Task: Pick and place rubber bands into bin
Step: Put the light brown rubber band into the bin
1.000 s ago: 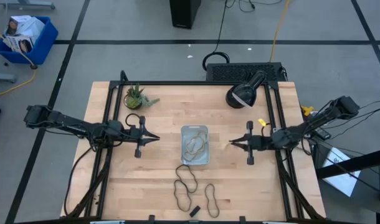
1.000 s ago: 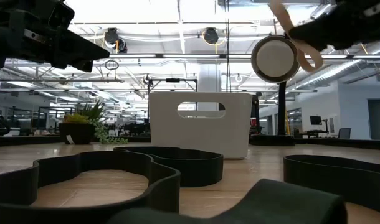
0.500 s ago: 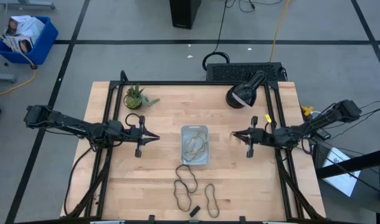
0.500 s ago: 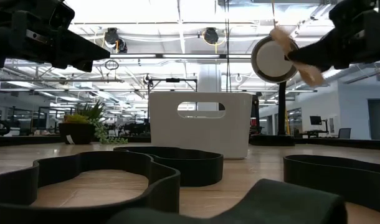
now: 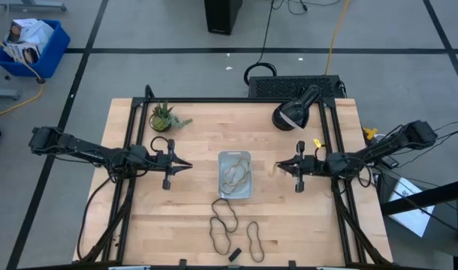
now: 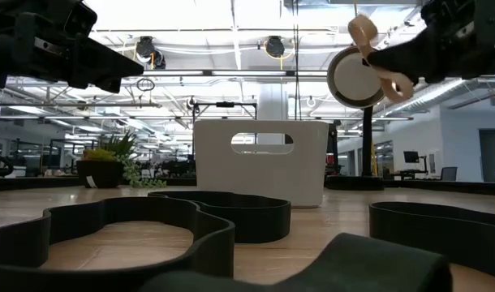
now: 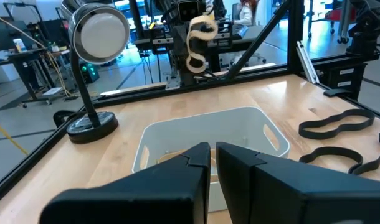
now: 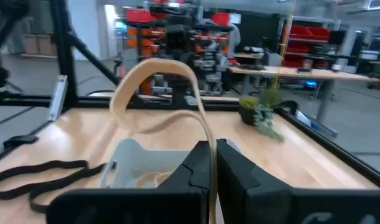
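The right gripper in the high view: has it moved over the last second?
Yes. The right gripper, shut on a tan rubber band, edged away and then back toward the translucent pale bin, ending near its start.

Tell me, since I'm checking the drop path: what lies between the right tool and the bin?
Only bare wood. In the high view, the right tool, shut on a tan band, sits beside the bin, with nothing between them.

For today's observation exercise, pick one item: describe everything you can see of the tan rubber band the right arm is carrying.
The tan rubber band is a thin, flat, floppy strip of pale rubbery material, arching up in a loop. The right gripper has its jaws shut on one end, holding it in the air above the wooden table, to the right of the bin. Only the gripper touches it. In the low view it hangs curled in front of the desk lamp.
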